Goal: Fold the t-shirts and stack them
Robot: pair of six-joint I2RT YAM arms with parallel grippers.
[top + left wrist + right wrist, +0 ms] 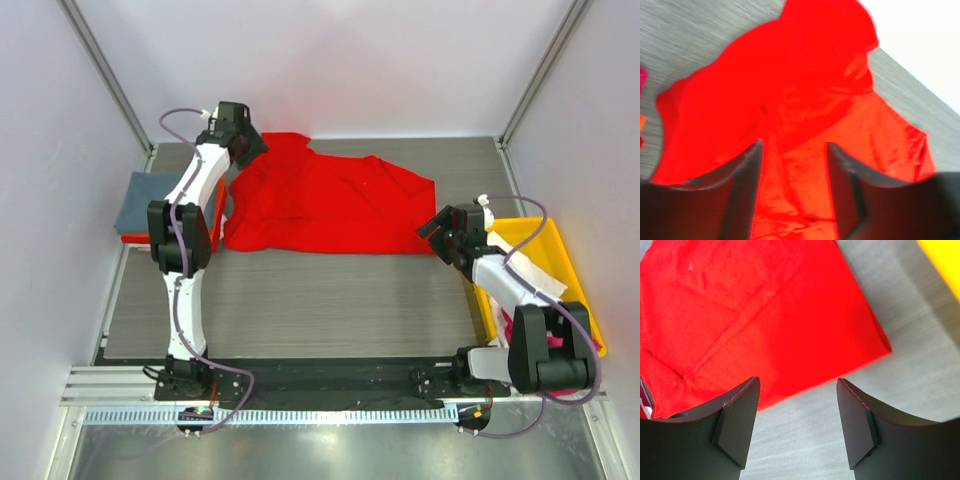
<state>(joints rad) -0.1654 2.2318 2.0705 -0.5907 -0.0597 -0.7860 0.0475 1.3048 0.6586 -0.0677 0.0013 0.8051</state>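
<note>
Red t-shirt (330, 205) lying rumpled, left fingers (745, 185) spread, right fingers (735, 425) spread, grey-blue t-shirt (140, 205) partly hidden behind left arm (185, 235)

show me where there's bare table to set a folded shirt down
Widest free patch: the strip of grey wood-grain table between the near hem of the spread bright red cloth t-shirt and the black base rail. A smaller one: far right corner, beyond the yellow plastic tray. Crowded: the left edge, with the folded slate grey-blue shirt pile, and the tray itself.
</note>
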